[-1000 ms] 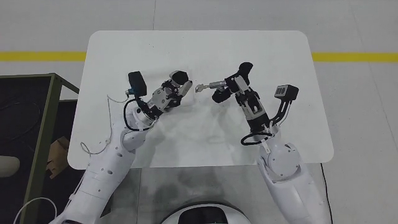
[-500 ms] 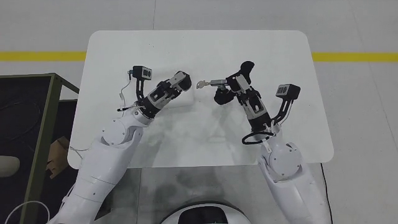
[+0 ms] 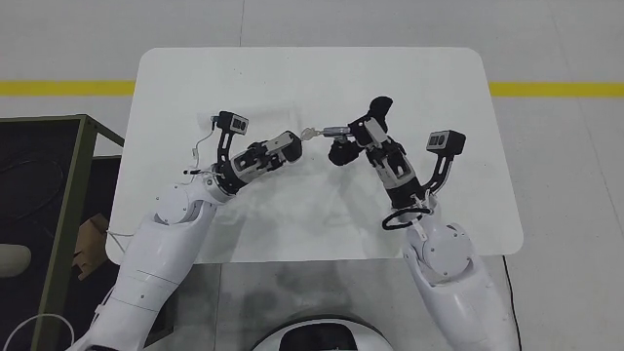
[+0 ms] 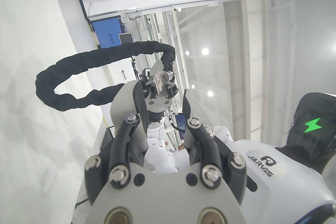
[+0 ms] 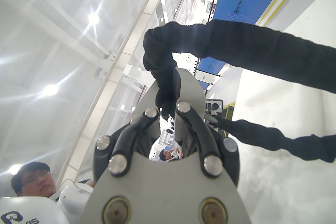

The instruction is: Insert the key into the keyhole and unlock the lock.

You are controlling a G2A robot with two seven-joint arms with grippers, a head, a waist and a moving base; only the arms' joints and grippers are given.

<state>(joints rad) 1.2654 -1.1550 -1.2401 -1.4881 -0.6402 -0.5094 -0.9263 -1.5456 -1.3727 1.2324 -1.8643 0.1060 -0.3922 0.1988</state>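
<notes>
Right, the left jaws are parted and gripping nothing. They're lined up on the key (image 4: 157, 80), which sits just ahead of their tips and apart from them. The right jaws are clamped on the black sleeved cable of the lock (image 5: 162, 83). The lock's silver cylinder points toward the left jaws with the key at its face. I can't tell whether the blade is seated in the keyhole. Both sets of jaws hang above the counter (image 3: 195, 78), and the cable loops away from the right jaws.
</notes>
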